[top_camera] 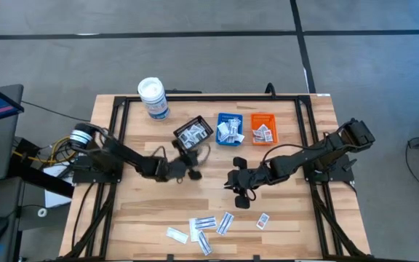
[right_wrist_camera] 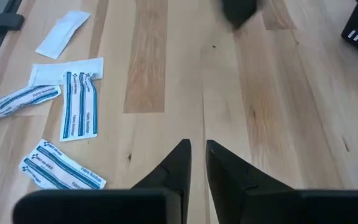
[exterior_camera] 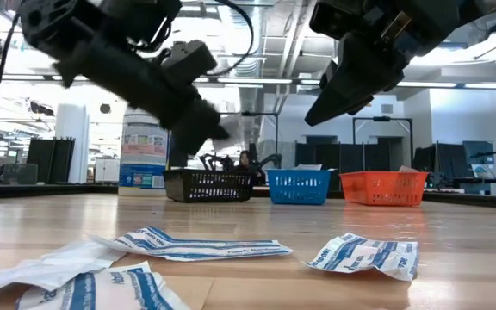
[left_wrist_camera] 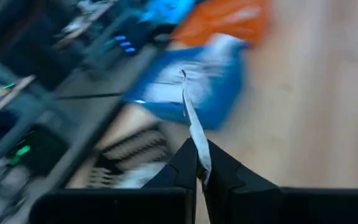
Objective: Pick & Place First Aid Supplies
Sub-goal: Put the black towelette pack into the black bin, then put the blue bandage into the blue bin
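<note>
The left claw point(left_wrist_camera: 201, 177) is pinched tight on 1 thin white packet point(left_wrist_camera: 194, 134), held by its edge so most of the strip sticks out past the fingertips. In the high view that claw sits mid-frame, just below the black tray point(top_camera: 193, 134), so the drop looks close.

Main worry: the grip is only on a sliver of the packet. It's floppy, so a quick swing could let it slide out or flutter onto the surface point(top_camera: 297, 211) short of any tray. It could also flop over a tray rim and hang there instead of dropping in. The blue tray point(top_camera: 229, 129) and orange tray point(top_camera: 262, 129) sit right next to the black one, so a slightly off release could land it in the wrong bin.

The right claw point(right_wrist_camera: 194, 158) holds nothing and has only a narrow gap between its fingers. It hangs over bare wood at mid-frame in the high view, with the loose pile of packets point(top_camera: 204, 227) lower down. Those lie touching and overlapping, so a narrow pinch might drag 2 at once.

Hard to make out: the left wrist view is smeared, so which tray is right under the packet can't be told. The print on the held packet is unreadable, and the trays' contents are too small to sort out. The white canister point(top_camera: 153, 97) at upper left just stands there.
</note>
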### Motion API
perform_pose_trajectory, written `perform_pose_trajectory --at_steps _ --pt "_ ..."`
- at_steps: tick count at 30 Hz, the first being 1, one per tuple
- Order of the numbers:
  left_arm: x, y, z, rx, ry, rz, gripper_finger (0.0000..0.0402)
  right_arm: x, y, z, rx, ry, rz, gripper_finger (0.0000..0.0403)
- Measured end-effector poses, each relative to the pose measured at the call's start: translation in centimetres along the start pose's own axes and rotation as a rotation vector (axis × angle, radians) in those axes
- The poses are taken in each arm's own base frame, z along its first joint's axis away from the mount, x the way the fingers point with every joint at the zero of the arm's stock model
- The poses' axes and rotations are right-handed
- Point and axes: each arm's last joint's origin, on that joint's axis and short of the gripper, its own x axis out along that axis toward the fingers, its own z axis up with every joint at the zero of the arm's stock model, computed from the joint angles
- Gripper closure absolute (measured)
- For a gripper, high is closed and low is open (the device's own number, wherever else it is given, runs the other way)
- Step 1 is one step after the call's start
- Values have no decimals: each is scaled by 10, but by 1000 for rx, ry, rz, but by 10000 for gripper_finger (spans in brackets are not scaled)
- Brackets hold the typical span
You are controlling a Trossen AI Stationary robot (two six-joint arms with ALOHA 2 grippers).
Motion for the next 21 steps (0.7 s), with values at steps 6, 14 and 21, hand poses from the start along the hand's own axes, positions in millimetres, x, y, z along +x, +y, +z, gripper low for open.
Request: perform_pose_trajectory --at_steps 6,14,21 --pt "19 52 11 -84 17 126 377 0 0 0 1 -3 1 359" --pt "50 73 -17 -170 144 109 343 0 0 0 4 -4 2 359" --pt "49 62 -18 -200 129 83 288 0 0 0 4 -4 1 359"
